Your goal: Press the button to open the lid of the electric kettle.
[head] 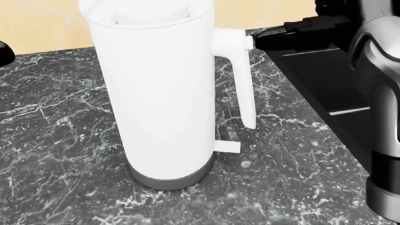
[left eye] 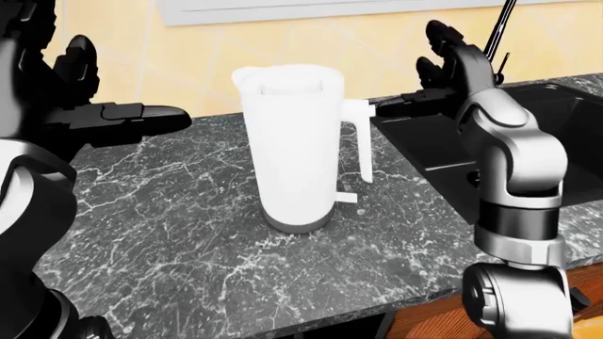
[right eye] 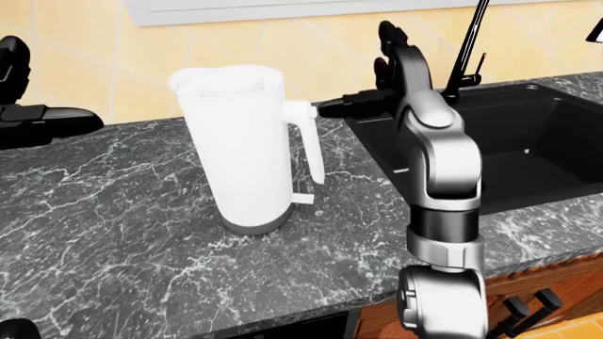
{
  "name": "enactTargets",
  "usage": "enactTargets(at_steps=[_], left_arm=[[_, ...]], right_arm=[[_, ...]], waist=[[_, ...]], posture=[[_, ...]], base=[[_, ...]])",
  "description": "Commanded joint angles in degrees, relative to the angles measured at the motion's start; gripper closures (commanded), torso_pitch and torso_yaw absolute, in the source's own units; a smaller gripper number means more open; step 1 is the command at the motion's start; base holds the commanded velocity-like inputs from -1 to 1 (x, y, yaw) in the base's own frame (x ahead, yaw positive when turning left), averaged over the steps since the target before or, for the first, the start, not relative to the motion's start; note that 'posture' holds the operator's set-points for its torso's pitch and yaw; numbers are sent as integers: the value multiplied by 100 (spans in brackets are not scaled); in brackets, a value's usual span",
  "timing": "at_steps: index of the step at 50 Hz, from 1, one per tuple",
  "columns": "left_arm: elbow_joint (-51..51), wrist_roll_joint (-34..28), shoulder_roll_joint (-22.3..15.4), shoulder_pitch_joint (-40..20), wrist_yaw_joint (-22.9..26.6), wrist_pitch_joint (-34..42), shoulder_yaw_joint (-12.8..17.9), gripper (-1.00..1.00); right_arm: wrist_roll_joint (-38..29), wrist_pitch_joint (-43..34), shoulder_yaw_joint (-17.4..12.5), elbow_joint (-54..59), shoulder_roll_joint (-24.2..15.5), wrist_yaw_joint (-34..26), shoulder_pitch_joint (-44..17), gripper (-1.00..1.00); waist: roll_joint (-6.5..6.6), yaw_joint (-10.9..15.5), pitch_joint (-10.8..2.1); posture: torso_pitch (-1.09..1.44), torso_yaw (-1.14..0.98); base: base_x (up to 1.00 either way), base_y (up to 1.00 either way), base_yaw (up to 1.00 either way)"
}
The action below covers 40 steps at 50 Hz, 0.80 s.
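The left hand [left eye: 118,116] hung over the counter's [left eye: 189,240] left part, its fingers spread and holding nothing, one finger reaching rightward toward the kettle but well apart from it. The kettle [left eye: 292,148] stood upright in the middle of the counter, nearer the wall edge than the near edge, its long axis vertical and its lid [left eye: 288,81] down. Its handle [left eye: 360,141] faced right, toward the sink [right eye: 509,141] set in the counter's right end.

The right hand [left eye: 443,70] was raised level with the kettle's top, two fingers pointing up and unclenched, grasping nothing. Its third finger [head: 294,30] lay level and pointed left, with the tip just beside the knob [head: 232,41] at the handle's upper end; whether it touched could not be told. That knob was probably the button, though no separate button was visible.

So the right hand was plainly the nearer one, with the handle top directly to its left at the same height. The press would likely call for a short leftward push along that finger's line, kept straight so the tall kettle did not slide or tip toward the left hand.
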<state>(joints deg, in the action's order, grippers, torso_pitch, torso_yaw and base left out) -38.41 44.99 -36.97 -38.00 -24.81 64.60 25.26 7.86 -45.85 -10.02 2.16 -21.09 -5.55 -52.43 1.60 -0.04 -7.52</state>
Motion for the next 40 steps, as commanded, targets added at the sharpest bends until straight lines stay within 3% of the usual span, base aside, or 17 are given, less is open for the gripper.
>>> enactTargets(at_steps=[1, 25, 40], left_arm=[[-56, -23, -84, -142, -12, -150, 72, -100], [-31, -11, -101, -133, -22, -184, 67, -100], [-33, 26, -122, -103, -40, -199, 90, -100]], right_arm=[[-6, 179, -37, -157, -48, 19, -227, -100], [-80, 196, 89, -94, 159, 49, -350, -100], [-179, 114, 292, -376, 570, 143, -209, -100]], waist=[[5, 0, -97], [30, -20, -96], [48, -40, -106]], posture=[[-24, 0], [-24, 0], [-24, 0]], base=[[0, 0, 0], [0, 0, 0], [0, 0, 0]])
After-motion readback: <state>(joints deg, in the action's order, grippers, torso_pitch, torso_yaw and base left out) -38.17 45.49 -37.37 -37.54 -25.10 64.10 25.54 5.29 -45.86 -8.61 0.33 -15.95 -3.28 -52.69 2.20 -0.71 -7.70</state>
